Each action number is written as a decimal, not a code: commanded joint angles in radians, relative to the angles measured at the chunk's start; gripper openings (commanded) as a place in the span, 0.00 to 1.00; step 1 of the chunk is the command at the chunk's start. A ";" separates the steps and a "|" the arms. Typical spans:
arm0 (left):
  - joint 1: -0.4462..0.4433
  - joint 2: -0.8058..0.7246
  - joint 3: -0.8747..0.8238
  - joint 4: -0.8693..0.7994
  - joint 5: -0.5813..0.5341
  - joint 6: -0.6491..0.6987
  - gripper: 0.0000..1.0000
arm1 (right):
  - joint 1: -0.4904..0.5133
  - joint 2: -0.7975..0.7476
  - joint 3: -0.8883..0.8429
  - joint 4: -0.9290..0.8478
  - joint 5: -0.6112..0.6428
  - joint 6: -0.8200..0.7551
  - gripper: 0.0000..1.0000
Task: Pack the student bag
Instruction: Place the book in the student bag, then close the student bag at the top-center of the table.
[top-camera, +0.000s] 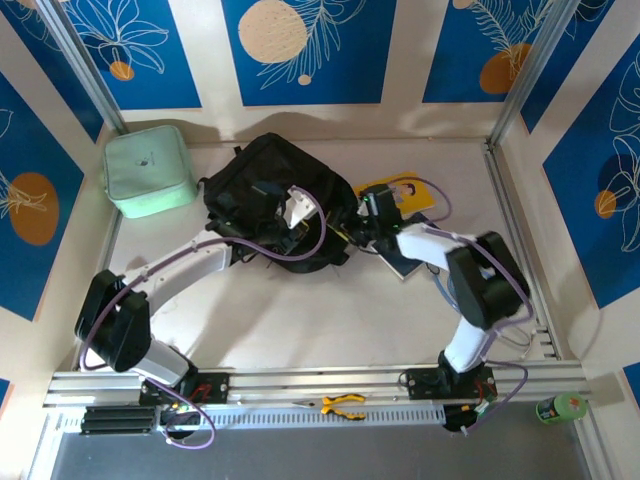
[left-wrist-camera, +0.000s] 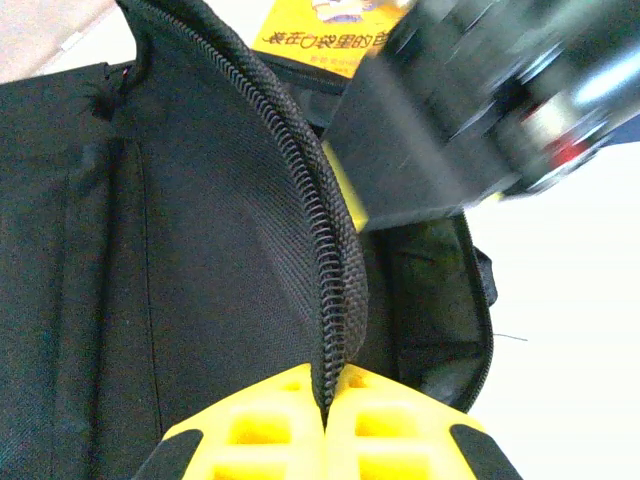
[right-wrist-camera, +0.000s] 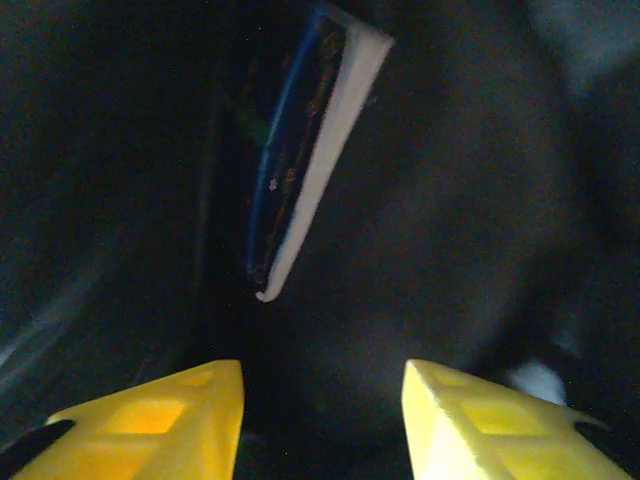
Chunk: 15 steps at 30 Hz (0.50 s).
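While left gripper (left-wrist-camera: 325, 390) is clamped on its zip rim, student bag (top-camera: 250, 175) lies at back ctr of counter (top-camera: 300, 320).

Items:
1. Student bag: black fabric backpack, soft, slumped. Right side is unzipped and both arms meet there.
2. Left gripper: yellow fingers (left-wrist-camera: 250, 430) closed tip to tip, w/ coil zip and fabric rim pinched btwn them. Rim arches up from the tips, so the opening gapes.
3. Right gripper (right-wrist-camera: 320, 400): yellow fingers set wide apart, nothing btwn them. Dark bag lining shows all round it. Appears blurred in left wrist view, just past the zip rim.
4. Book in bag (right-wrist-camera: 320, 140): blue-edged cover, white page block, standing on edge and tilted, ahead of right gripper. Can't tell what it leans on; too dark.
5. Yellow book (top-camera: 412, 188): flat on counter just right of bag, black print on cover, partly under right wrist.
6. Dark book (top-camera: 398, 265): flat, near side of yellow book, partly under right arm.
7. Mint-green zip case (top-camera: 150, 170): boxy, back left corner, just beside bag w/ a narrow gap.
8. Pliers (top-camera: 345, 404): yellow handles, on front rail btwn arm bases.
9. Green can (top-camera: 560, 407): near right, outside rail.
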<state>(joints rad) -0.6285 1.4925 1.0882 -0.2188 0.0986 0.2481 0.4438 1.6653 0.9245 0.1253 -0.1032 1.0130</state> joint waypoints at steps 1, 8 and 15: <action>0.005 -0.061 -0.014 -0.124 0.048 0.058 0.12 | -0.014 -0.146 -0.046 -0.247 0.184 -0.088 0.55; 0.006 -0.152 -0.011 -0.177 0.035 0.042 0.75 | -0.118 -0.302 -0.089 -0.467 0.393 -0.140 0.68; 0.014 -0.054 0.004 -0.019 -0.126 -0.285 0.99 | -0.226 -0.224 -0.034 -0.413 0.220 -0.179 0.87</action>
<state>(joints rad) -0.6281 1.3598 1.0576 -0.2806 0.0544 0.1436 0.2363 1.3975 0.8536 -0.2794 0.1970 0.8715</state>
